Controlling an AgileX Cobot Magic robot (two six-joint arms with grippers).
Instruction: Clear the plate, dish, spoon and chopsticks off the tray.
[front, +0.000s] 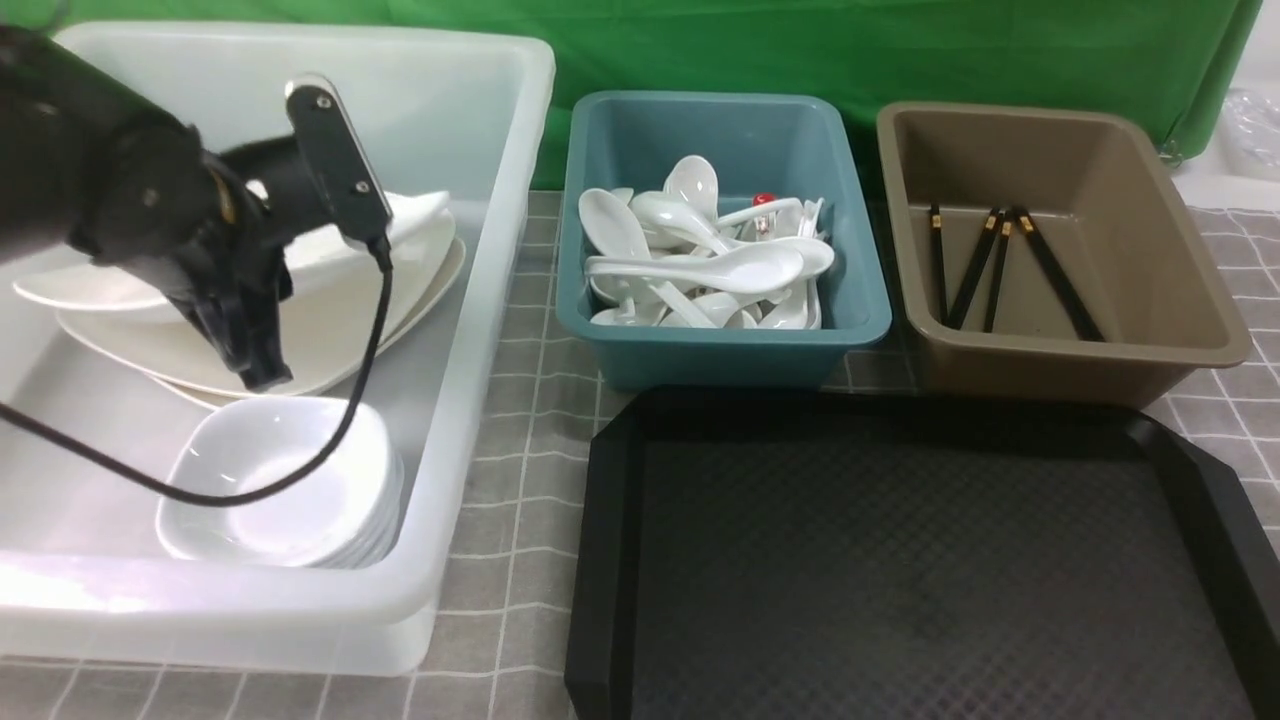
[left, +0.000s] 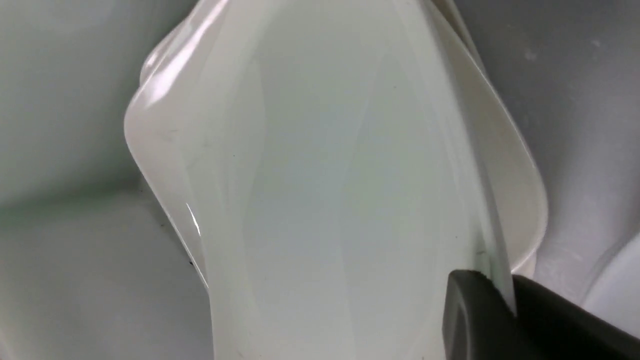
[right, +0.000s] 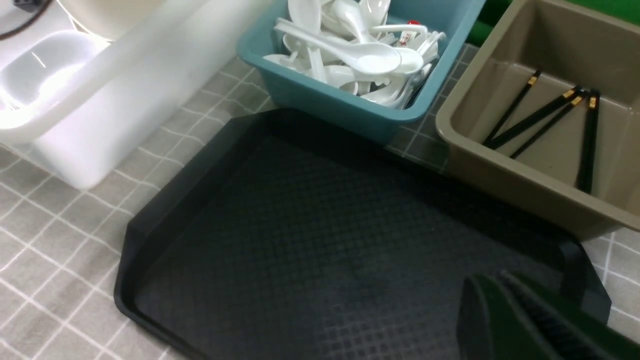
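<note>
White and glossy, the plate (left: 325, 200) is inside the translucent bin (front: 500, 300), at about 9 o'clock in the front view. It is held above other white plates (front: 330, 330) piled there. The left gripper (front: 262, 372) points down into the bin. In the left wrist view its dark fingers (left: 475, 320) are clamped on the plate's thin rim, one on each face. A black cable (front: 360, 380) loops from the wrist across the bin.

At 7 o'clock from the plate pile, nearer the robot in the same bin, the dish (front: 270, 470) tops a short stack of similar small dishes.

At 12 o'clock in the front view stands the teal tub (front: 720, 350). There the spoon (front: 735, 268) lies topmost across a heap of white spoons. At 2 o'clock is the brown tub (front: 1080, 365), with the chopsticks (front: 1000, 270) fanned on its floor, gold bands toward the far wall.

The tray (front: 615, 560) fills 5 o'clock, just in front of both tubs, its diamond-textured floor in plain sight.

In the right wrist view the right gripper (right: 492, 300) hangs above the tray, close to one of its clipped corners. Its jaws are together.

A grey checked cloth (front: 520, 480) covers the table, and a green backdrop (front: 800, 50) hangs behind.
</note>
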